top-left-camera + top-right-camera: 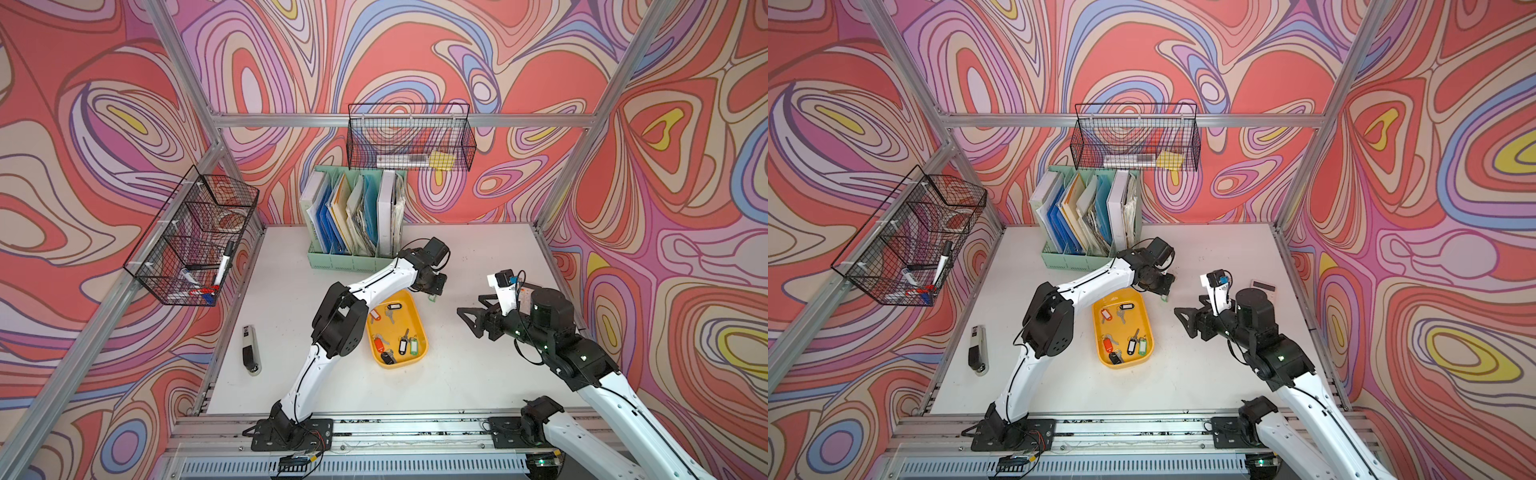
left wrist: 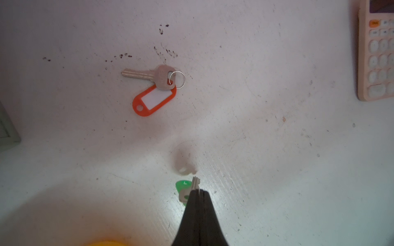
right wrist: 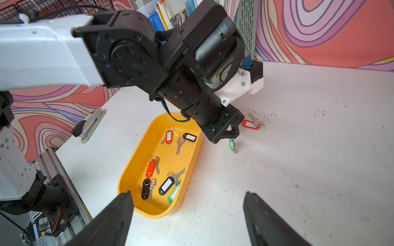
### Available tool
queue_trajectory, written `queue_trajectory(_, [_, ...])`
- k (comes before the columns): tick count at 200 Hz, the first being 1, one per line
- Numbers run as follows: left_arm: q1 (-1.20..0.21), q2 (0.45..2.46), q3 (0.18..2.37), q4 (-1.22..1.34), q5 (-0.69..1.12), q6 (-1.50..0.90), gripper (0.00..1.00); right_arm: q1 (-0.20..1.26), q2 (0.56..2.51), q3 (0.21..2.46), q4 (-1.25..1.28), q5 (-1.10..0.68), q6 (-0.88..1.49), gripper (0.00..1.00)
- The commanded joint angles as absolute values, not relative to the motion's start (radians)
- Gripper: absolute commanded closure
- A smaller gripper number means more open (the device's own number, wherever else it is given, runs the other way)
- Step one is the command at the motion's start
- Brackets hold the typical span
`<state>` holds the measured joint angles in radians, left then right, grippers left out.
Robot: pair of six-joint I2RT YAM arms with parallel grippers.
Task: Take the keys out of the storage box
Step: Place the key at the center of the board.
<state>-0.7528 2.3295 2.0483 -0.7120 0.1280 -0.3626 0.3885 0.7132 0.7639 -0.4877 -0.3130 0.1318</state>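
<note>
Six keys (image 3: pixel 150 168) in storage box (image 3: pixel 168 157), left hand (image 2: pixel 198 192) — outside

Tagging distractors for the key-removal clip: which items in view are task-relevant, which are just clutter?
Job: storage box, six keys inside it, orange-tagged key on the table, green-tagged key pinched in the left gripper.
Clutter: stapler, calculator, file organiser, two wire baskets.

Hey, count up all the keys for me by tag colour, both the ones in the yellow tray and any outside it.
Red-orange tagged keys: 3
Black tagged keys: 3
Green tagged keys: 2
Total: 8, with 6 in the yellow tray, 1 on the table and 1 in the left gripper.
</note>
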Motion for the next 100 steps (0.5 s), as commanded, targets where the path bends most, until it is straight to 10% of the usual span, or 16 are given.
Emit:
queue_trajectory(1, [-0.750,2.372,2.086,-0.729,0.144,-0.352,1.00,0.390,0.703,0.762,-0.502,-0.304,0.135,0.15])
queue_trajectory(100, [-0.739,2.356,2.115,-0.758,0.141,-0.361,0.68,0.390,0.703,0.774,-0.514,-0.273,0.138,0.15])
